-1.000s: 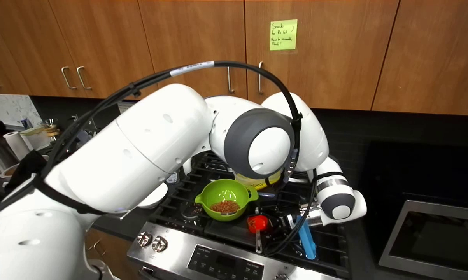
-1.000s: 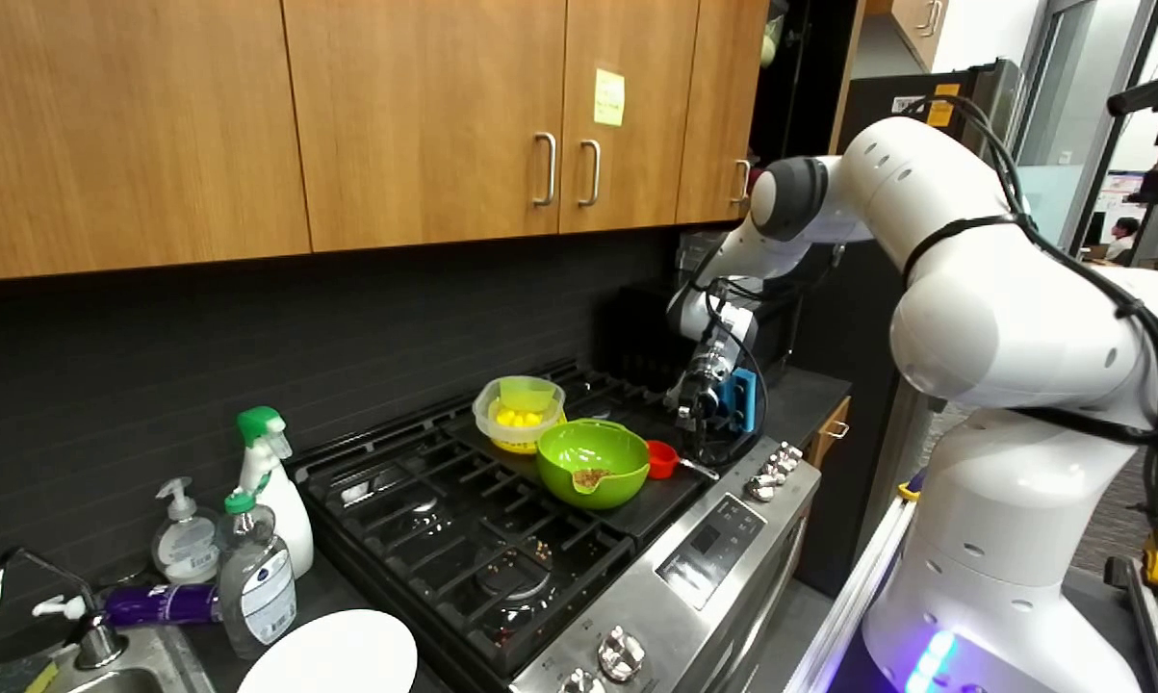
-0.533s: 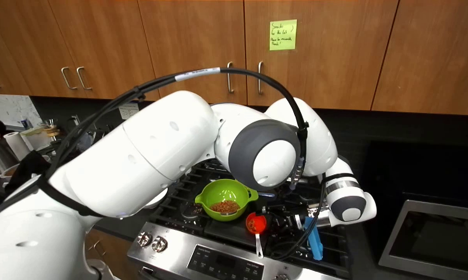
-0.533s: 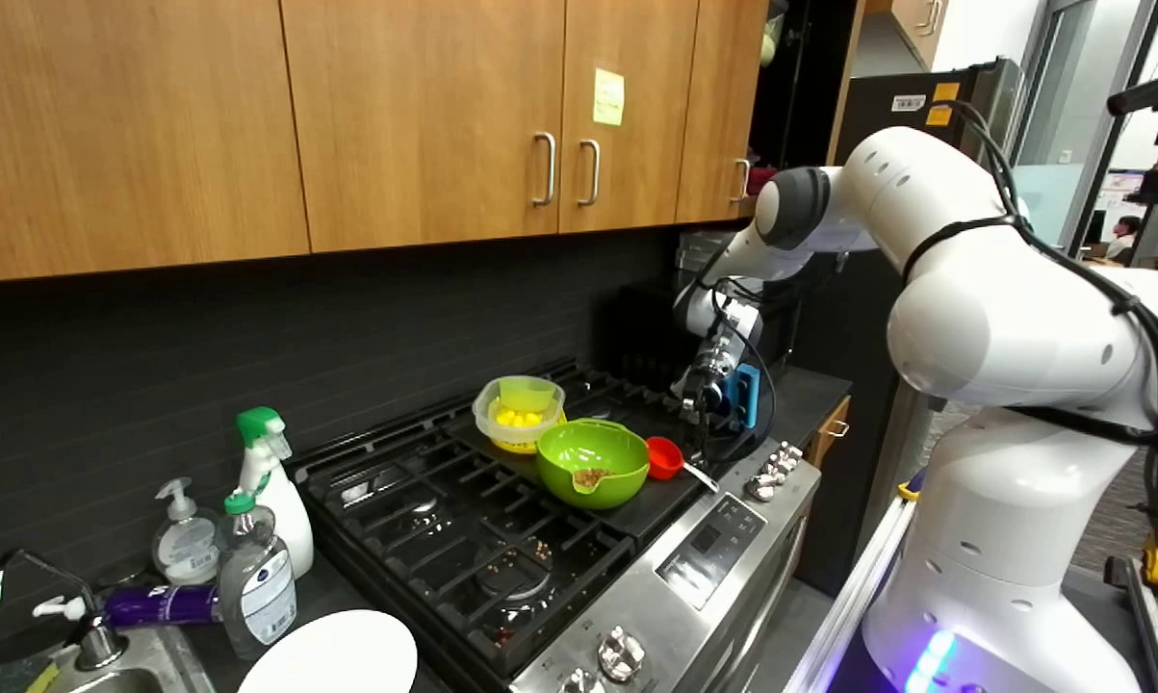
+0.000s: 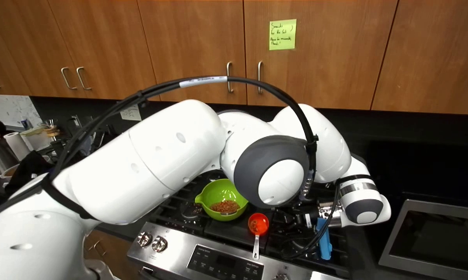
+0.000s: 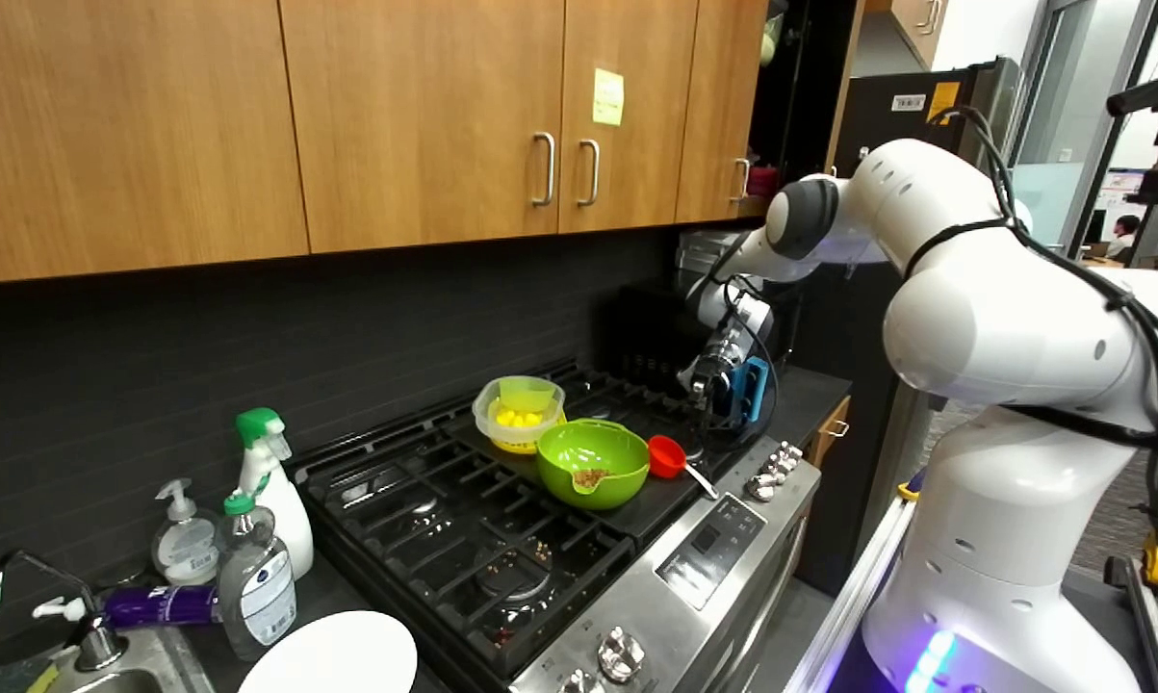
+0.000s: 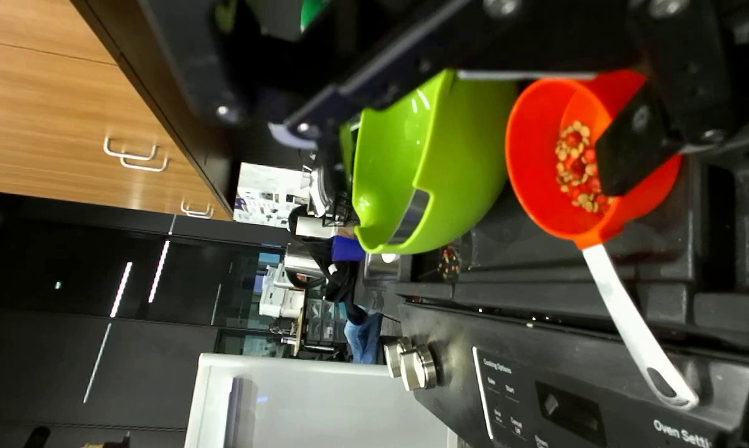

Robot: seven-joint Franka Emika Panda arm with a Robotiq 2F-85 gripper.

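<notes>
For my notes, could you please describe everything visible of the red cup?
The round red cup looks like plastic, with a metallic handle holed near its end. It sits upright on the black stovetop beside the green bowl, handle reaching over the steel front. Tan flakes lie inside. One gripper finger overlaps it in the wrist view, not gripping it; contact is unclear.
</notes>
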